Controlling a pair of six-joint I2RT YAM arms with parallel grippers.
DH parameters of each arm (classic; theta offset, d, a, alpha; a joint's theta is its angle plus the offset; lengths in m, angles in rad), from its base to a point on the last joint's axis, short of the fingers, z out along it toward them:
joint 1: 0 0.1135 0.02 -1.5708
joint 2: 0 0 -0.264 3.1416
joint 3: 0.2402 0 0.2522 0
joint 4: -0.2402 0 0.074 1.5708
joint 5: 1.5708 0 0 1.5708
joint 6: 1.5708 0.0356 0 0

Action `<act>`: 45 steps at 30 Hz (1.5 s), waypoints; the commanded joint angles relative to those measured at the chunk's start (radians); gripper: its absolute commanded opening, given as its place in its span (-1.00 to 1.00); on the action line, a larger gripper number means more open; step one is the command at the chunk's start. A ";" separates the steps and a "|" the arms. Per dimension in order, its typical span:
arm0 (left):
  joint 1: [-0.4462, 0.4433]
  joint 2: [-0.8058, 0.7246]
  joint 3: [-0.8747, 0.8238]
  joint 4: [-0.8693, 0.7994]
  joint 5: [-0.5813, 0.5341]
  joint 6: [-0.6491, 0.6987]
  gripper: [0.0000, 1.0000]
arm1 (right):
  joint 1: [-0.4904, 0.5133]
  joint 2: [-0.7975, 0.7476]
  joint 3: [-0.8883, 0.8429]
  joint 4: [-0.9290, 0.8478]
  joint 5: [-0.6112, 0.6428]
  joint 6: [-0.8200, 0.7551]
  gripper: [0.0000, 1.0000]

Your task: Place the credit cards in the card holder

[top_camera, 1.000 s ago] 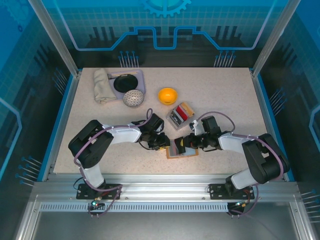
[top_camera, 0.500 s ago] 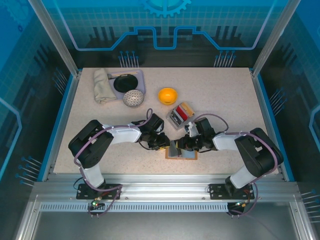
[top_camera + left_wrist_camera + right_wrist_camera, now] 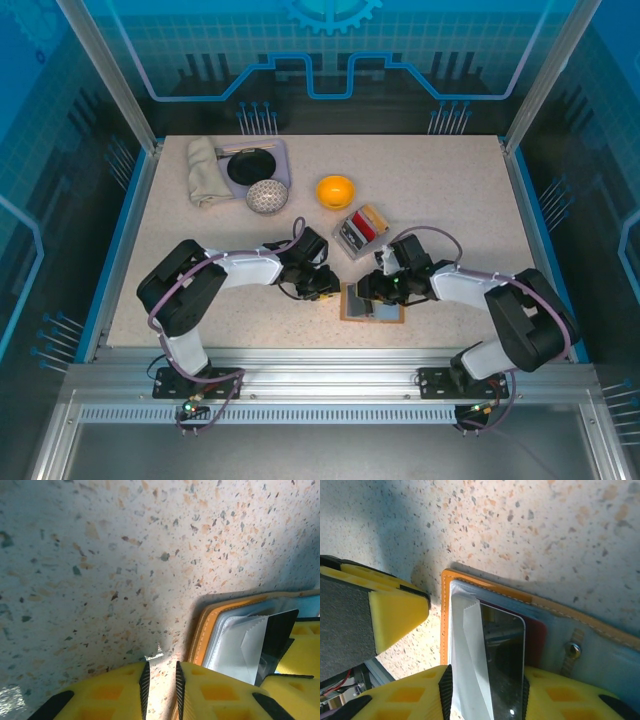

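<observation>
2 grippers meet at the open card holder [image 3: 373, 303], front-centre of the table [image 3: 450, 190]. right wrist cam: right gripper [image 3: 485, 682] half open, straddling a black card [image 3: 502, 650] tucked inside. left wrist cam: left gripper [image 3: 161, 674] at a narrow gap, table showing through.

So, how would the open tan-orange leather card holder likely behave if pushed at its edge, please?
Lying flat and thin, the tan-orange leather card holder would probably slide, not tip. Its stitched leather looks soft, so lifting one edge would likely fold it.
</observation>
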State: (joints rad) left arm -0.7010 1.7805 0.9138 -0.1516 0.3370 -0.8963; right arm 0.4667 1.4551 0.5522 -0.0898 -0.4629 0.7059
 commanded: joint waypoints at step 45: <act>-0.099 0.090 0.080 -0.024 0.066 -0.011 -0.53 | 0.050 0.004 0.091 -0.254 0.078 0.013 -0.67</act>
State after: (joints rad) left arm -0.7864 1.8500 0.9981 -0.1757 0.3901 -0.8917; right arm 0.4995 1.4441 0.6537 -0.3985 -0.3222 0.6865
